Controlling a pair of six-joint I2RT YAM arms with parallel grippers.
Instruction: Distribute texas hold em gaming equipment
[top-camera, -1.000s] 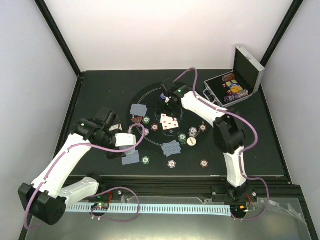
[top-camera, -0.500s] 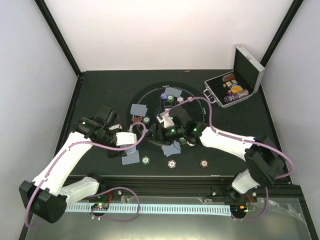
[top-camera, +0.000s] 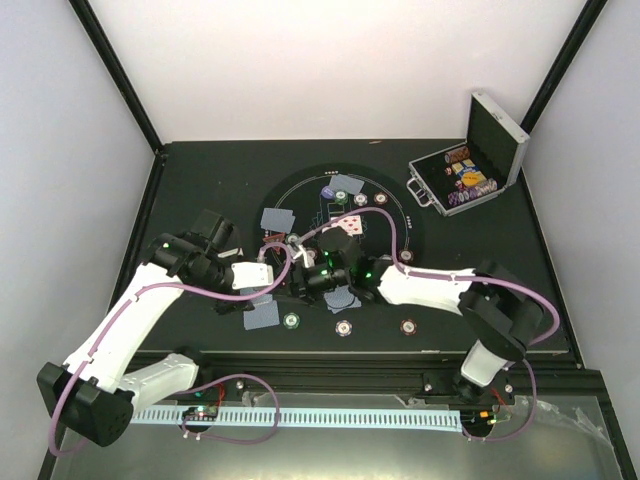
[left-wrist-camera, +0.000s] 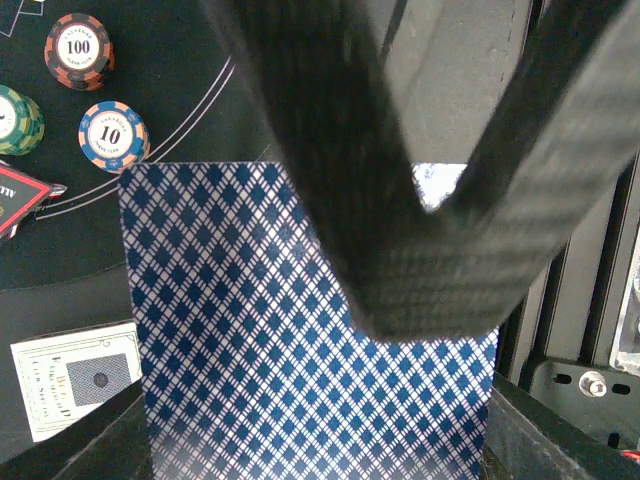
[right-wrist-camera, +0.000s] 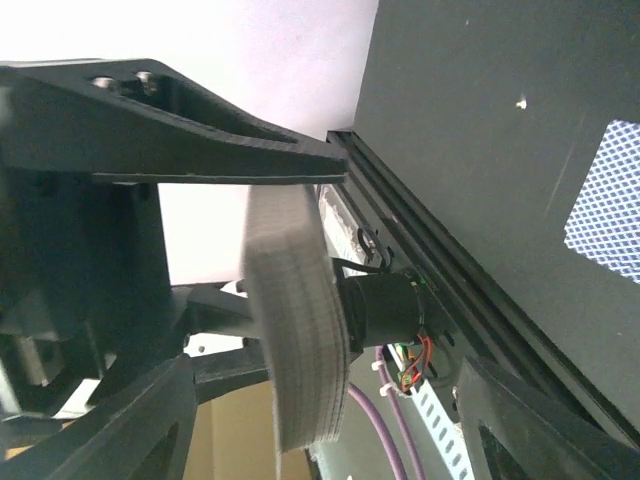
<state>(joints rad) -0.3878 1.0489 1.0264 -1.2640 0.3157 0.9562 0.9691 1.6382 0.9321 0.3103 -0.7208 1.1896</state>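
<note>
The left gripper (right-wrist-camera: 320, 290) has its jaws clamped edgewise on a card deck (right-wrist-camera: 295, 330). The cards look light and slick and will likely slide, so grip mid-stack. The right gripper (left-wrist-camera: 435, 200) hangs beside the blue-backed deck (left-wrist-camera: 250, 350); its jaws' state I cannot tell.

Left wrist view: the right gripper (left-wrist-camera: 432, 300) covers the upper middle of the blue-backed deck; red marker (left-wrist-camera: 28, 192) and green chip (left-wrist-camera: 18, 120) are cut by the left edge. Right wrist view: the stack of cards (right-wrist-camera: 297, 330) is blurred
</note>
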